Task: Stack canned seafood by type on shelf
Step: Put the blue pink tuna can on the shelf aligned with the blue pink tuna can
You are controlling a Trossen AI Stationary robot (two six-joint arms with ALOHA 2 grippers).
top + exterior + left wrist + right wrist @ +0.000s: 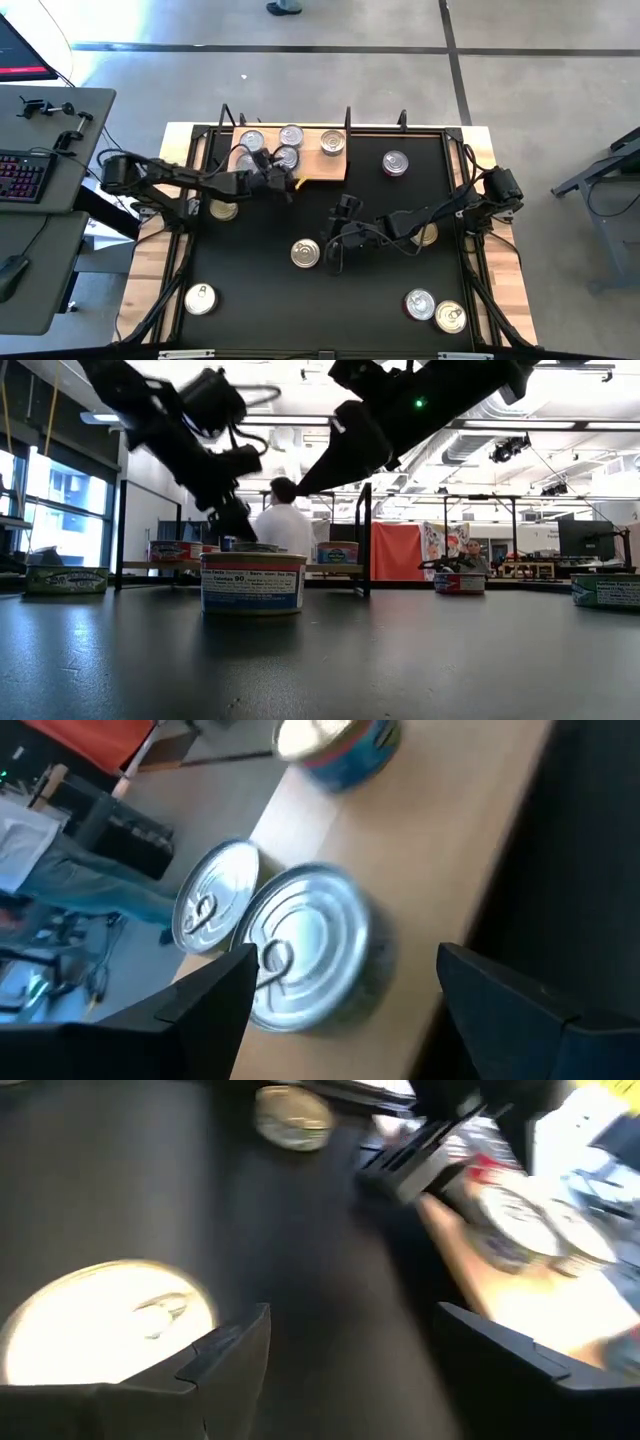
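Dark fingers of the left gripper [281, 172] are standing spread wide over the shelf [322, 166], pinching nothing; in the left wrist view a silver-lidded can [305, 945] is lying between the two fingers [205, 1010], at the shelf's front edge. A second silver can [214, 896] is touching it, and a can with blue and red sides [340, 745] is sitting farther along the shelf. From above, the light wooden shelf is lying at the far edge of the black table mat [260, 290], carrying five cans: two far ones [252, 141] [291, 135], two under the gripper [287, 157], and a gold-lidded can [333, 142] at the shelf's right end.

The right gripper [333, 252] is hovering in front of the shelf, near the mat's middle, its fingers also parted and empty, just beside a gold-lidded can [305, 253] standing on the mat. Other cans are scattered away from the shelf: one with reddish sides [395, 163] to its right, one [223, 209] just in front of its left end, one [200, 298] at the mat's near left, two [420, 304] [450, 317] at the near right, and one [426, 233] partly hidden under the right arm.

In the low view a person [284, 525] is showing in the room beyond the shelf.
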